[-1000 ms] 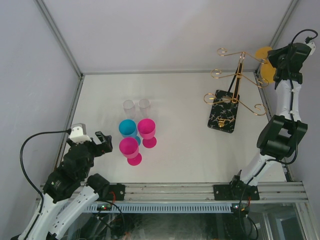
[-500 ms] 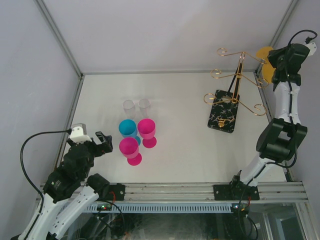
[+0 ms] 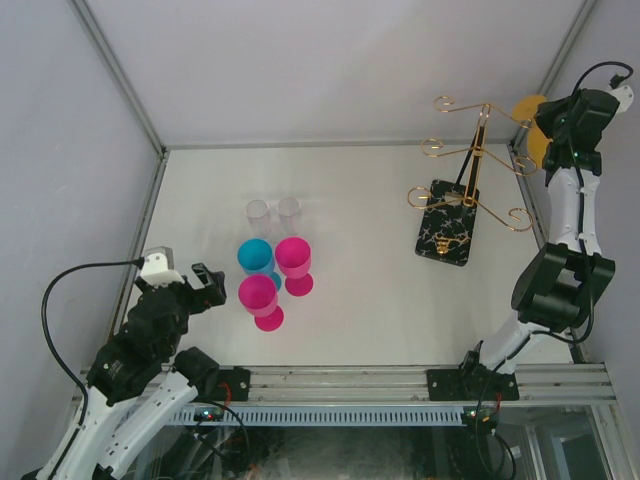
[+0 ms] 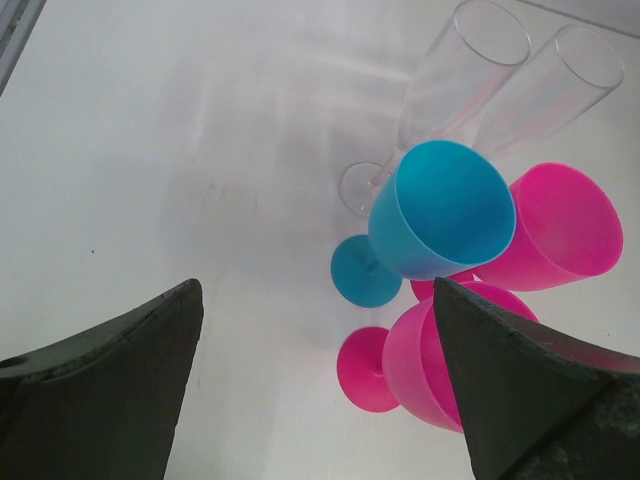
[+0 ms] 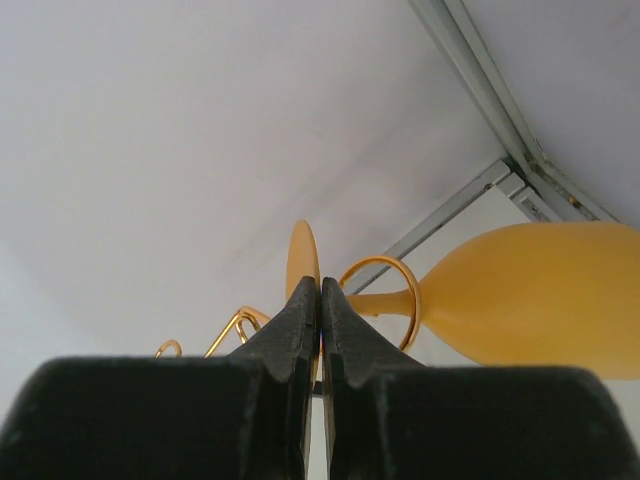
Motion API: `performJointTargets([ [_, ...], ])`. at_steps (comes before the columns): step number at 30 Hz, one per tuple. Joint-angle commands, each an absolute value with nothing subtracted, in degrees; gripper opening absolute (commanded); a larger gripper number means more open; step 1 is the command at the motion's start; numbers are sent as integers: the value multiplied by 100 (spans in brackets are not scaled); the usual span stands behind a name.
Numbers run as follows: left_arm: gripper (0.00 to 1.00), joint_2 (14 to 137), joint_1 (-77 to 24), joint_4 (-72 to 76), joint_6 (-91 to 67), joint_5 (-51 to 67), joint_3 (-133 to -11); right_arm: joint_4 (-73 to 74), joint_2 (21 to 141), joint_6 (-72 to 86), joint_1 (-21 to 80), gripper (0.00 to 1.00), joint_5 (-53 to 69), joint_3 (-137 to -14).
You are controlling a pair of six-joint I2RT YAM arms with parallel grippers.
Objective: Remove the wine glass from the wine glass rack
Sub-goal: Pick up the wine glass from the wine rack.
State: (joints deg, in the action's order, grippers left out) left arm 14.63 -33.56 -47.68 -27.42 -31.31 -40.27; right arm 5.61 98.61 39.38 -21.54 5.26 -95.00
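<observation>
The wine glass (image 3: 528,106) is yellow and hangs on the far right arm of the gold wire wine glass rack (image 3: 470,165), high near the back right corner. In the right wrist view its stem passes through a curled loop (image 5: 385,265), with the bowl (image 5: 540,300) to the right and the foot disc (image 5: 303,260) to the left. My right gripper (image 5: 320,285) is shut on the edge of that foot disc. My left gripper (image 3: 208,285) stands open low at the left, its fingers (image 4: 120,370) wide apart and holding nothing.
Two pink goblets (image 3: 292,257), a blue goblet (image 3: 256,256) and two clear flutes (image 3: 258,212) stand grouped left of centre. The rack's black marbled base (image 3: 445,235) sits at the right. The enclosure's walls and metal frame (image 3: 515,150) lie close behind the rack.
The right arm's elbow and wrist have shifted slightly to the left and toward the front, the gripper staying on the glass's foot. The left arm has not moved.
</observation>
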Motion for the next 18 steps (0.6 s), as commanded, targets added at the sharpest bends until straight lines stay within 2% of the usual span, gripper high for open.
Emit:
performJointTargets([
  [1, 100, 1450, -3322, -4540, -2751, -3115, -3972, 290, 9420, 3929, -2101, 0, 722, -9378],
  [13, 100, 1439, -3322, -4543, -2751, -3111, -3977, 285, 9350, 4054, -2000, 0, 668, -9240],
  [18, 100, 1450, -3322, -4544, -2751, -3103, -3973, 378, 9711, 4062, -1890, 0, 823, -9708],
])
